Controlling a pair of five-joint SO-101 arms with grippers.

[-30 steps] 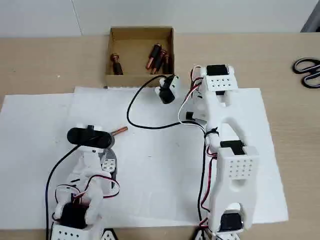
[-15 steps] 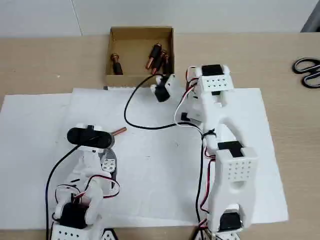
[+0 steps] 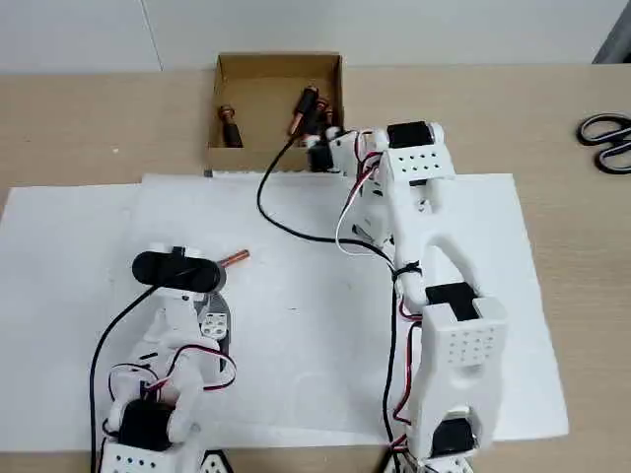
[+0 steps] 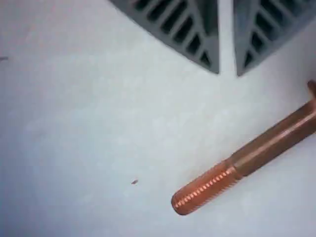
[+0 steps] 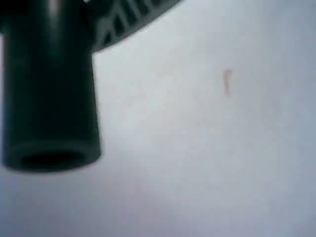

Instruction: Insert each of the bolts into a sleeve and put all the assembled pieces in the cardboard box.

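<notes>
While our right gripper [image 3: 323,146] hangs at the near right corner of the cardboard box [image 3: 261,99], it is pinching a dark sleeve [image 5: 49,98]. Its open end looks hollow to us, so we take it to be unfilled, though we cannot see far inside. Our left gripper [image 4: 227,71] sits low over the sheet with its jaws drawn almost together, only a thin slit between them and nothing in it. Just beside its tips, not touching them, the loose copper bolt [image 4: 247,163] lies flat on the paper, its threaded end bare.

We judge the step in hand to be mating this remaining bolt with the held sleeve. Several assembled pieces [image 3: 229,126] lie in the box, one on its left side and the others near its right wall. For the next move we would need the left jaws to spread, close on the bolt's plain shank and lift it. The right arm would then have to bring the sleeve's mouth in line with the threaded end. The two parts stand well apart now, so at least one arm must travel.

Outward, a white paper sheet [image 3: 315,345] covers the middle of the wooden table [image 3: 99,118], and the box stands on bare wood just past the sheet's far edge. A black cable [image 3: 266,212] loops over the sheet from the right wrist. Scissors [image 3: 606,133] lie at the table's right edge, and a pale wall [image 3: 296,25] runs behind.
</notes>
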